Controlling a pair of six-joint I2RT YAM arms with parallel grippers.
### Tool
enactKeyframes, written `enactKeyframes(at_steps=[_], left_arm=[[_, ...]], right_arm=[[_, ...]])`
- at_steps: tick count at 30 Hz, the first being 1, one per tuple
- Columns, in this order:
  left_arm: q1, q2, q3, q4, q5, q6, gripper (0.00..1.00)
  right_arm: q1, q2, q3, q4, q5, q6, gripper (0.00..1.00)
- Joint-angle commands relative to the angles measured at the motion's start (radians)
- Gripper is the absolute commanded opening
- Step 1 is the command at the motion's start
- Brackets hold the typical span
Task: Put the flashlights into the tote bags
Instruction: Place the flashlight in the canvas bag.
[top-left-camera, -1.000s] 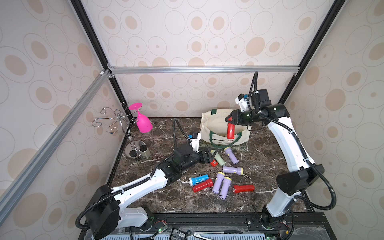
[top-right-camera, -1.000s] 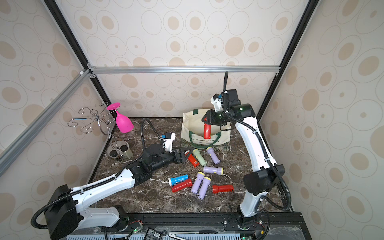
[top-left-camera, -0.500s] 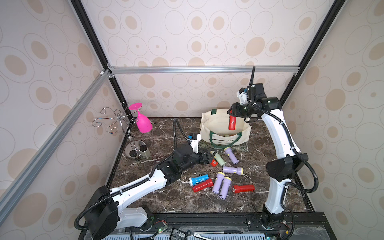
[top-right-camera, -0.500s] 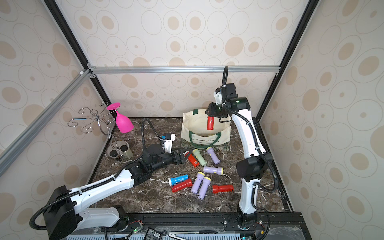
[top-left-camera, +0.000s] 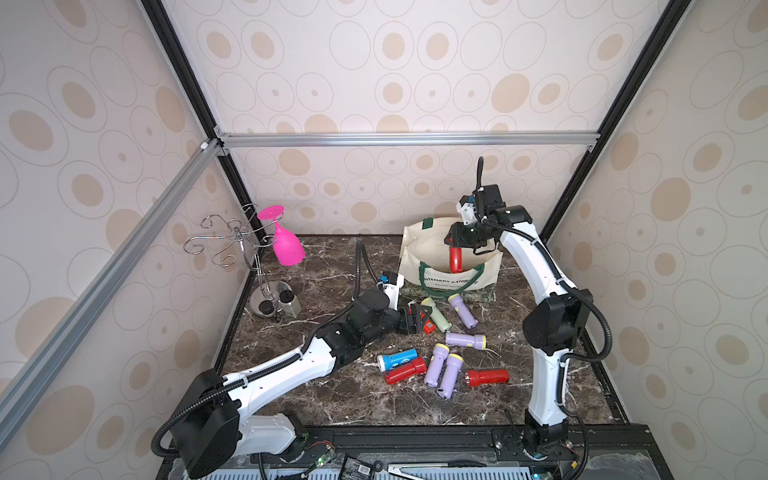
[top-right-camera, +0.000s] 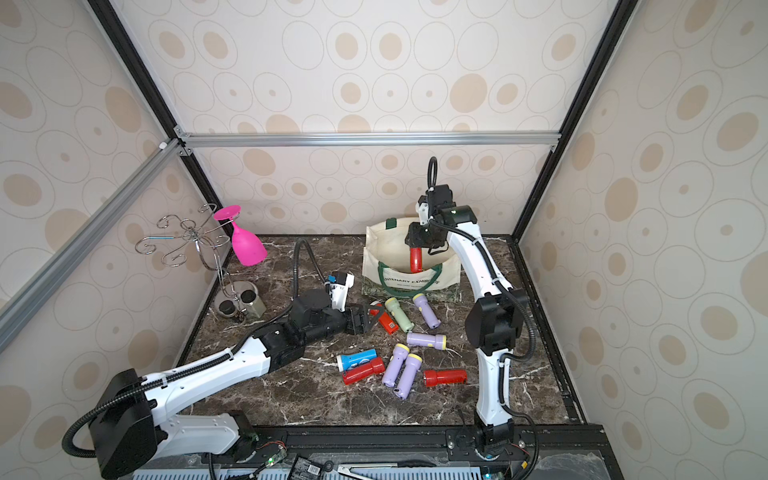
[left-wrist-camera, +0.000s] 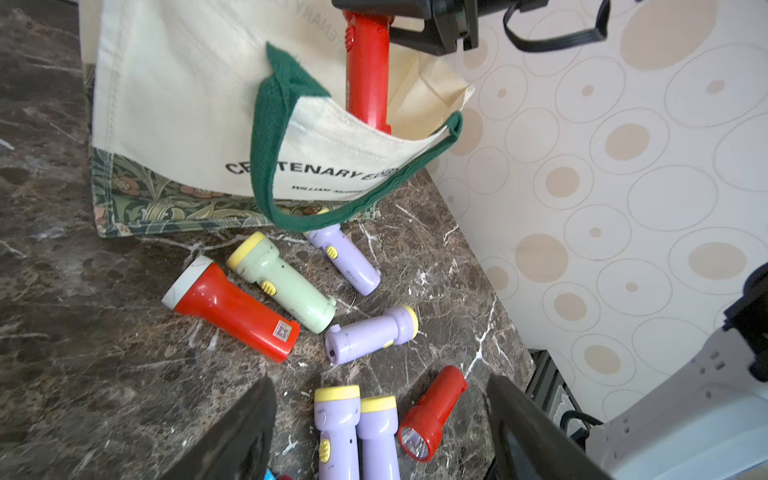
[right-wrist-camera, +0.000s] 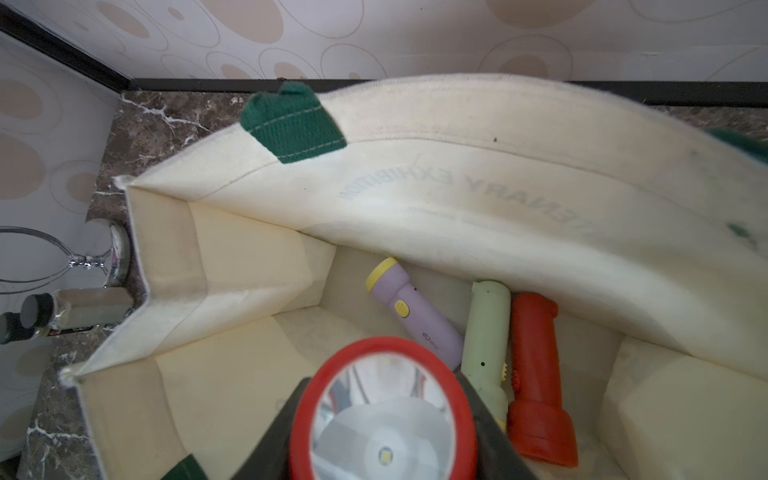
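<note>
The marble tabletop (top-left-camera: 365, 403) carries a cream tote bag (top-left-camera: 426, 253), upright near the back edge toward the right back corner, mouth open. The right wrist view shows three torches side by side on the bag's floor: a lilac flashlight (right-wrist-camera: 413, 309), a pale green flashlight (right-wrist-camera: 486, 332) and a red flashlight (right-wrist-camera: 536, 382).

The right arm rises from the front edge, bends at the elbow and reaches over the bag. The right gripper (top-left-camera: 456, 248) clamps the head of a second red flashlight (top-left-camera: 456, 262), which hangs tail-down, partly inside the mouth.

The left arm stretches low from the front left corner to mid-tabletop. The left gripper (top-left-camera: 419, 321), jaws spread and empty, sits beside nine loose flashlights (top-left-camera: 465, 340) in front of the bag.
</note>
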Motion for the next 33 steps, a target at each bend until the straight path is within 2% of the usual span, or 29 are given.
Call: enactKeyframes(at_steps=[1, 5, 11, 19, 27, 29, 33], left_arm=[[-0.005, -0.03, 0.005, -0.07, -0.004, 0.045, 0.79], [-0.006, -0.034, -0.014, -0.128, -0.039, 0.074, 0.79], [-0.006, -0.053, -0.054, -0.151, -0.071, 0.084, 0.79], [-0.006, -0.055, -0.036, -0.262, -0.106, 0.133, 0.8], [-0.007, -0.031, 0.016, -0.367, -0.114, 0.209, 0.82], [-0.008, -0.025, 0.026, -0.382, -0.112, 0.222, 0.82], [-0.014, -0.005, 0.04, -0.419, -0.111, 0.245, 0.82]], right_arm=[[0.007, 0.016, -0.006, 0.006, 0.022, -0.035, 0.0], [0.009, 0.068, 0.033, -0.037, 0.019, -0.029, 0.0], [0.018, 0.101, 0.047, -0.068, 0.041, -0.036, 0.07], [0.021, 0.089, 0.037, -0.066, 0.066, -0.023, 0.32], [0.022, 0.041, 0.048, -0.061, 0.074, -0.024, 0.67], [0.022, 0.024, 0.061, -0.058, 0.078, -0.03, 0.72], [0.056, 0.002, 0.14, -0.092, 0.082, -0.034, 0.76]])
